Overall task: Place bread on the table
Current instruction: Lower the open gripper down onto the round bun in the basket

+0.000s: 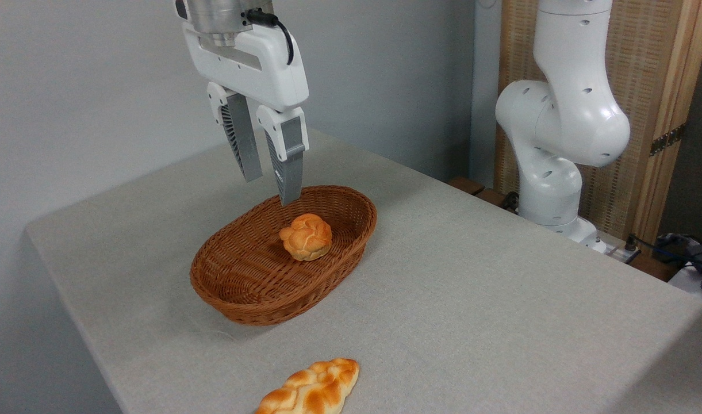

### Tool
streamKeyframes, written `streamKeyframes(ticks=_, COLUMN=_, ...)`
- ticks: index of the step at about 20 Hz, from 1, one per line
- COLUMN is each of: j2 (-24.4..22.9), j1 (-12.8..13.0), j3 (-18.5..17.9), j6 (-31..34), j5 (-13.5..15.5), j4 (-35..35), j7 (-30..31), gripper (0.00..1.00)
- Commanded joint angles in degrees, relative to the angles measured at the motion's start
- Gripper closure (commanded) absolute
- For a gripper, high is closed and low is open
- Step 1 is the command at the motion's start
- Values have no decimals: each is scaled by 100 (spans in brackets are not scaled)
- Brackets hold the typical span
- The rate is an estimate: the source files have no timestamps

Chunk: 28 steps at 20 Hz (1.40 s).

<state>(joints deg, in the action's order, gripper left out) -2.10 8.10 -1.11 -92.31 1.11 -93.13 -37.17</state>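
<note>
My two-finger gripper [271, 187] hangs open and empty above the brown oval wicker basket [253, 299] holding the small round golden knotted bun [306, 237], a braided loaf [310, 390] lying nearer on the grey-clothed table [500, 299].

The table [500, 299] is a large flat top under light grey cloth, rounded at the visible corners; the cloth lies smooth, with faint creases near the front left; its left and near edges drop out of view. Directly on it stand two items only. A brown oval wicker basket [253, 287] sits left of centre, long axis running from near left to far right, base flat on the cloth (a soft shadow falls at its near side). A long braided loaf [310, 391], golden with paler seams, lies flat at the front edge, well apart from the basket; its near end is cut off by the frame.
</note>
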Motion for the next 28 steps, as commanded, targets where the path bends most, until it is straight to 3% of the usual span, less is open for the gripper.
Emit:
streamKeyframes(ticks=1, j2=7, j1=52, j3=-108, j6=12, j5=29, j4=-13, j7=-19, gripper=0)
streamKeyframes(ticks=18, j2=-185, j1=61, j3=-74, j6=2, j5=39, j4=-293, j7=-36, gripper=0)
streamKeyframes(ticks=28, j2=-774, j1=166, j3=558, j6=-771, j5=39, j4=-1848, j7=-36, gripper=0)
